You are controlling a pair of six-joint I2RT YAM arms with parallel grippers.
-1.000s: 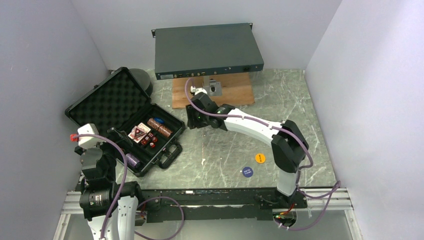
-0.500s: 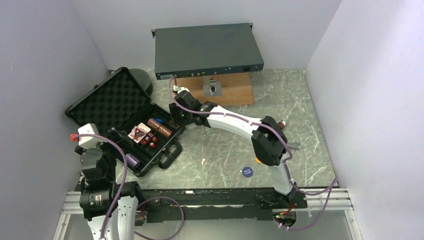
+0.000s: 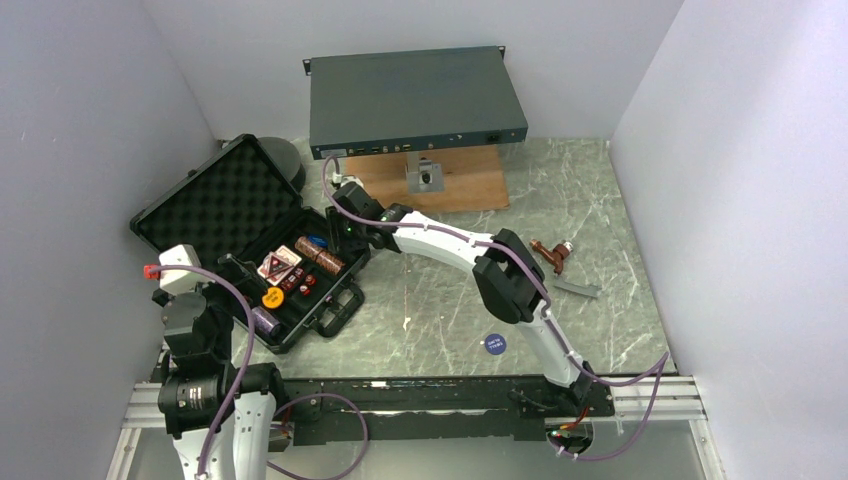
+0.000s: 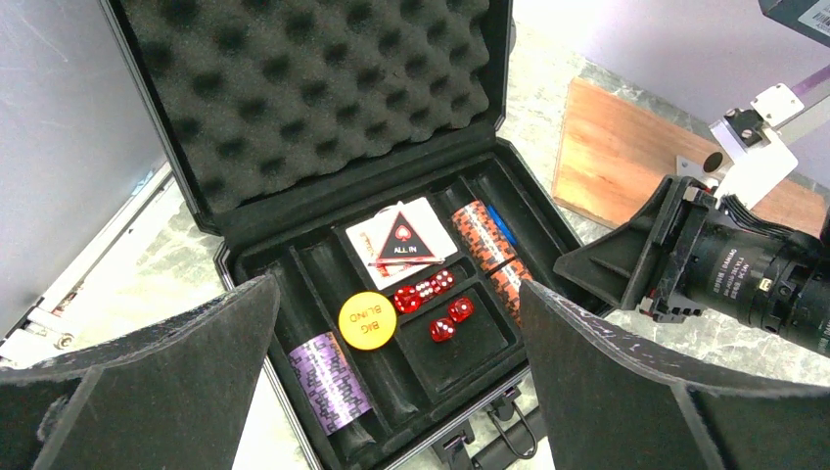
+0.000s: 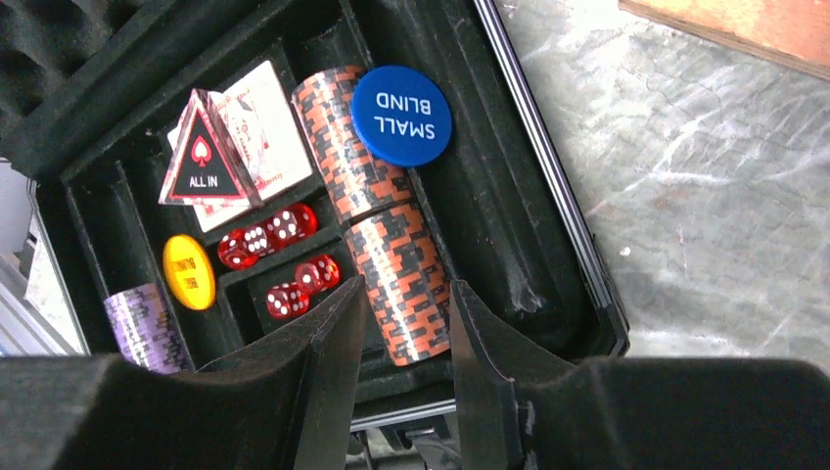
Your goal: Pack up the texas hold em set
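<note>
My case (image 3: pixel 302 334) sits open at the table's (image 3: pixel 600 200) nine o'clock side, holding the deck (image 5: pixel 259 127), dice (image 4: pixel 460 309), brown rolls (image 5: pixel 391 264), purple roll (image 4: pixel 331 377), orange disc (image 4: pixel 367 319) and one blue disc (image 5: pixel 401 115). My right claw (image 5: pixel 406 289) hangs over its three o'clock rim, fingers narrowly parted, pinching nothing. My left claw (image 4: pixel 398 286) waits at seven o'clock, spread wide. I judge it nearly packed: a second blue disc (image 3: pixel 494 343) lies on the table toward five o'clock, and the lid (image 3: pixel 225 205) is unshut.
</note>
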